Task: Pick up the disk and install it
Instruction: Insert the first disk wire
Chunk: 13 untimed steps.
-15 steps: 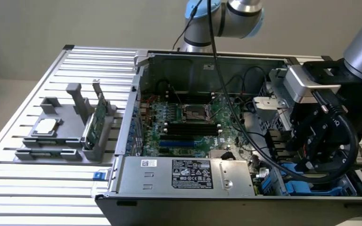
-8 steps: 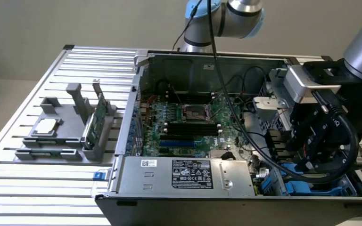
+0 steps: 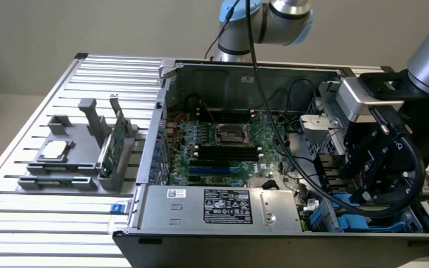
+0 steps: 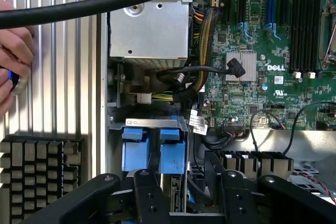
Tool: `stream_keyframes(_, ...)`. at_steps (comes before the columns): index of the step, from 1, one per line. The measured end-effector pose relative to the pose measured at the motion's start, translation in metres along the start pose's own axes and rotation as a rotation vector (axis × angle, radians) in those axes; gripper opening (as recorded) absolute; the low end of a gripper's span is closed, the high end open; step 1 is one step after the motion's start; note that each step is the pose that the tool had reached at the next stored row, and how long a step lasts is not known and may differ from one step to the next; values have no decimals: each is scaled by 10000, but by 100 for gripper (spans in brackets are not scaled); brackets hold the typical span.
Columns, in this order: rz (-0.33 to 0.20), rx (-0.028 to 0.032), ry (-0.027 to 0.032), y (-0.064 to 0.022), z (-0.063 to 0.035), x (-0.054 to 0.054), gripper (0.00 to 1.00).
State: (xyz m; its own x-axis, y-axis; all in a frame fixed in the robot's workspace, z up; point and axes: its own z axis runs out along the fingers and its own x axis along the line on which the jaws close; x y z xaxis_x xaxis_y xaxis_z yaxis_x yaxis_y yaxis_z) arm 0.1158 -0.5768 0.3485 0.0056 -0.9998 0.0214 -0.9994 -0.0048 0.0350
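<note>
My gripper (image 3: 371, 201) hangs low inside the open computer case (image 3: 162, 111), at the drive bay in its corner on the exterior view's right. In the wrist view the two black fingers (image 4: 149, 198) of the gripper (image 4: 189, 182) stand wide apart, open, with the disk edge-on between them. Just beyond the fingertips the disk (image 4: 172, 153) shows as a blue plastic carrier seated edge-on in the bay, beside a second blue carrier (image 4: 134, 150). Its metal edge shows between the fingers. Blue plastic also shows under the gripper (image 3: 363, 223).
A person's hand (image 4: 13, 61) rests on the slatted table beside the case, holding something small and blue. A black cable (image 4: 105, 3) runs over a silver metal box (image 4: 149, 30). The motherboard (image 3: 222, 145) and power supply (image 3: 214, 206) fill the case. A grey fixture (image 3: 73, 162) holds a silver chip (image 3: 54, 149) and green card (image 3: 110, 148).
</note>
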Motion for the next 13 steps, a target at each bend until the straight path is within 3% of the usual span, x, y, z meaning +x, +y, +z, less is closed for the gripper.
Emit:
stream_keyframes(3,183,-4,-6,0,0,-7,47)
stream_keyframes(13,1787,-38,-62,0,-6,-7,47)
